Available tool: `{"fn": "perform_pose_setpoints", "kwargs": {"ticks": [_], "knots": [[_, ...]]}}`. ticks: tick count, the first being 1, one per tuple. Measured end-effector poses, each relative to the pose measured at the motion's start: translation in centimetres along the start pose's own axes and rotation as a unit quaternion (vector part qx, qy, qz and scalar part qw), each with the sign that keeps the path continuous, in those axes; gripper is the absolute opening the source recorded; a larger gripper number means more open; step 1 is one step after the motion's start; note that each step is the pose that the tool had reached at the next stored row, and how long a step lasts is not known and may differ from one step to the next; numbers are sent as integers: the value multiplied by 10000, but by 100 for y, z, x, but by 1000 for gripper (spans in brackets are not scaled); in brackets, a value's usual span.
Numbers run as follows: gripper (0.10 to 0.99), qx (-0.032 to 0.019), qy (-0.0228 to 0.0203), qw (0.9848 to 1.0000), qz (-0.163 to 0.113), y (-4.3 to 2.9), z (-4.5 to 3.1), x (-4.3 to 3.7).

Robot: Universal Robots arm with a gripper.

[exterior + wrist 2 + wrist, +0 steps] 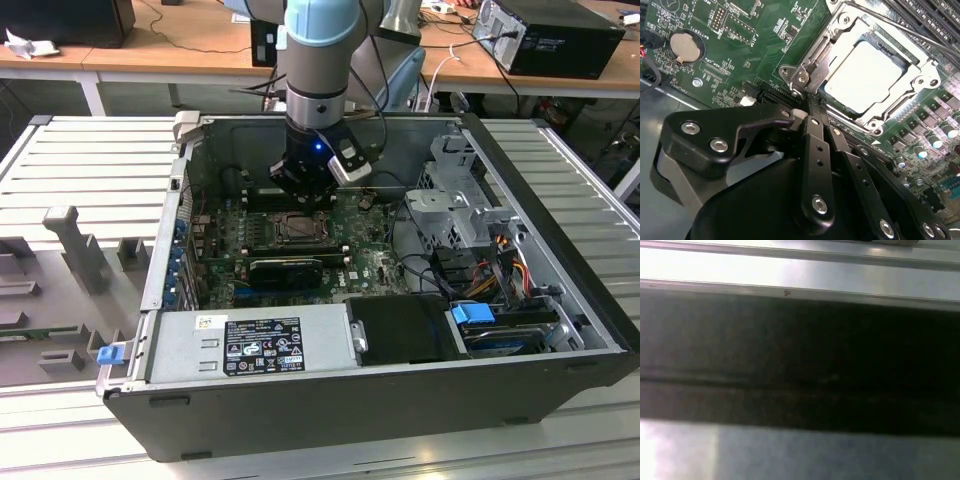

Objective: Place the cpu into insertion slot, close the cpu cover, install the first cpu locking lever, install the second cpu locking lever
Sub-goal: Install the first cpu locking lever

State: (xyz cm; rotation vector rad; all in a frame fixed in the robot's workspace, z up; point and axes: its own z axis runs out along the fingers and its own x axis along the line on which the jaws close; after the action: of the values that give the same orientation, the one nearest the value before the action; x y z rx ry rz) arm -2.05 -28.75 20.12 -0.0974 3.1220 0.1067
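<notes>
The cpu (862, 75) lies flat in the insertion slot (875, 122), its pale face showing through the window of the cpu cover (840, 30), which lies down over it. A thin metal locking lever (905, 30) runs along the socket's far side. Another lever arm (815, 57) lies along the side nearer my fingers. My gripper (809, 100) is shut, its black fingers (815, 130) pressed side by side with their tips at the socket's corner by the lever's hinge. In the exterior view the gripper (300, 195) hangs just above the insertion slot (298, 228) on the green motherboard (225, 250).
The open computer case (400, 400) walls in the motherboard. A long black card (285, 268) lies just in front of the socket. The power supply (250, 340) lies along the case's near edge; the drive cage (455, 210) and loose cables (500, 270) crowd the exterior view's right. A coin battery (685, 46) sits on the board.
</notes>
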Motion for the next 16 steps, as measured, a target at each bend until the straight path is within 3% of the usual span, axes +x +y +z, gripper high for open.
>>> {"fn": "perform_pose_setpoints", "kwargs": {"ticks": [4, 6, 8, 16], "knots": [[106, -39, -5, 10000, 1, 8, -7, -4], [106, -37, -3, 10000, 1, 14, -106, -6], [106, -37, -3, 10000, 1, 17, -146, -7], [106, -37, -3, 10000, 1, -22, -149, -4]]}}
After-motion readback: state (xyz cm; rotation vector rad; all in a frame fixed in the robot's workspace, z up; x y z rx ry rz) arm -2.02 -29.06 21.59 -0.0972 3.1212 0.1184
